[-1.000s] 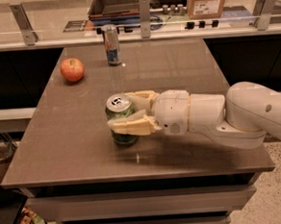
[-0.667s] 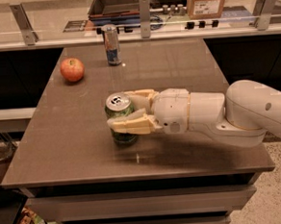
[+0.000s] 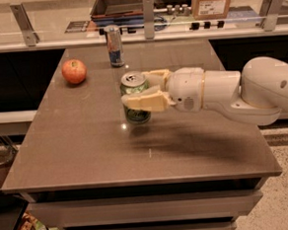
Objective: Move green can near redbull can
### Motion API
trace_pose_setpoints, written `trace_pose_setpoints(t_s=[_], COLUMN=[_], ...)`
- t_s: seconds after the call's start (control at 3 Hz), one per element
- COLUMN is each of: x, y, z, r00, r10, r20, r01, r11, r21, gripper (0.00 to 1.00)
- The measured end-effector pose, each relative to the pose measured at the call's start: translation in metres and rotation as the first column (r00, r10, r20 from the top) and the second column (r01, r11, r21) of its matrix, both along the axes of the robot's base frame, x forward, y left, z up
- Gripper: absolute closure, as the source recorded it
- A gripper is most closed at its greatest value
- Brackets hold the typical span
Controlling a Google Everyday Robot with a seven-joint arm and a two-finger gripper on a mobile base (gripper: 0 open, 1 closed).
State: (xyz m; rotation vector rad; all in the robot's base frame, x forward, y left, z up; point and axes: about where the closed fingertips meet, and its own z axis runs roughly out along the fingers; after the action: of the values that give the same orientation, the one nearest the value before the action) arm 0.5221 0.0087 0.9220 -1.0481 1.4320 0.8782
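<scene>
Camera view, arm reaching in from the right. My tool (image 3: 136, 91) is clamped around the green can (image 3: 134, 81), mid-tabletop (image 3: 86, 141). I judge the grasp done and the carry unfinished. The redbull can (image 3: 113, 46) stands near the far edge, apart from the green one, with an apple (image 3: 74, 71) to its left. Remaining: carry farther back, set down beside it, release.

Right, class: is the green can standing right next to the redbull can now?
No, the green can, clamped in the gripper mid-table, is clearly apart from the redbull can near the table's far edge.
</scene>
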Motion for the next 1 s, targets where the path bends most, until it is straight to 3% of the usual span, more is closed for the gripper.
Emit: trace_pose_setpoints(t_s=[0.33,0.67,1.0], x=[0.035,0.074,0.116], y=[-0.019,-0.038,-0.057], z=[0.013,0.029,0.043], r00=[0.9977,0.9894,0.9747], r10=[-0.065,-0.145,-0.224], r20=[-0.020,-0.012,-0.004], r01=[0.065,0.145,0.224], r11=[0.998,0.989,0.974], r21=[0.006,0.020,0.034], gripper=[1.00,1.00,1.00])
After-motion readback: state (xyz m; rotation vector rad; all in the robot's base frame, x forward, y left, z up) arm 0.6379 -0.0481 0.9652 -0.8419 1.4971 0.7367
